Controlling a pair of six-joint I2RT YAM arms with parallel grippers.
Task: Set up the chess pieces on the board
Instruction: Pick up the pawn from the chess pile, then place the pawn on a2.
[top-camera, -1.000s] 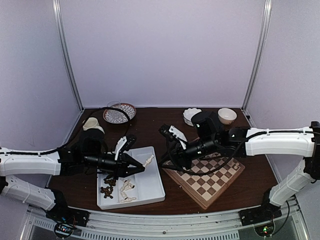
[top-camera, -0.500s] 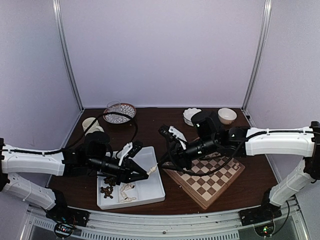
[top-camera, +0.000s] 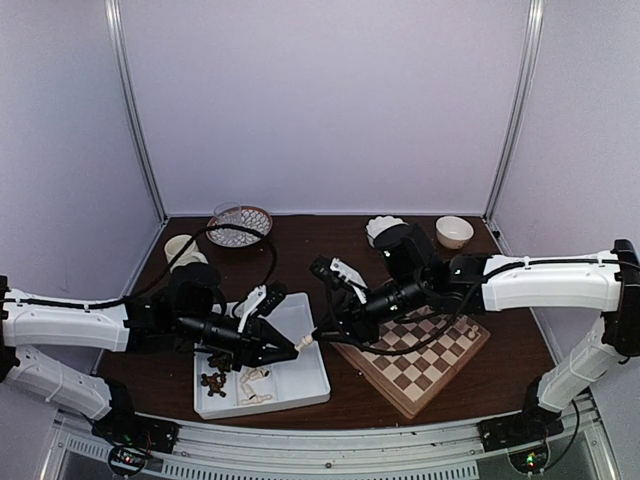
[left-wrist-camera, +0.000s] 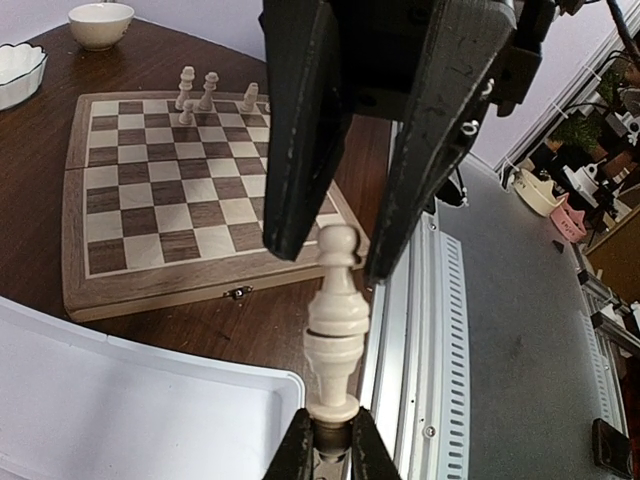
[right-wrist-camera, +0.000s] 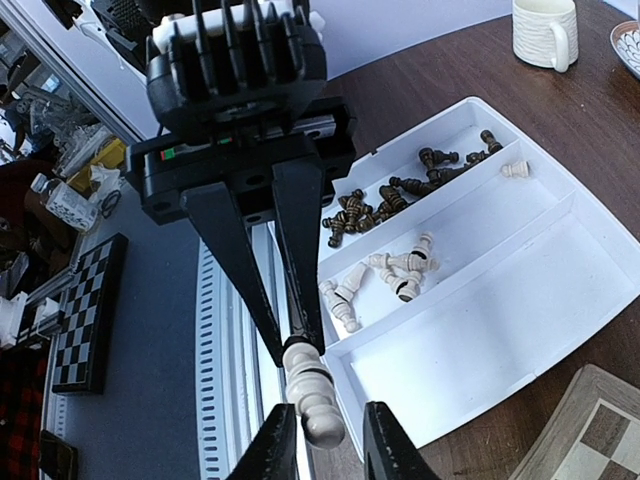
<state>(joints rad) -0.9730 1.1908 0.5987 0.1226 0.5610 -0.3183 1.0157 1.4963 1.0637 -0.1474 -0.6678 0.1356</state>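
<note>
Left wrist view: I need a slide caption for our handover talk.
Left tool holds a cream chess piece by its base as the right tool straddles its head.

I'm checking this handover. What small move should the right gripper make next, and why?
Probably close the right gripper on the cream piece. Its fingers flank the piece's head with gaps on either side, while the left gripper is clamped on the base. The left should let go only afterwards.
</note>
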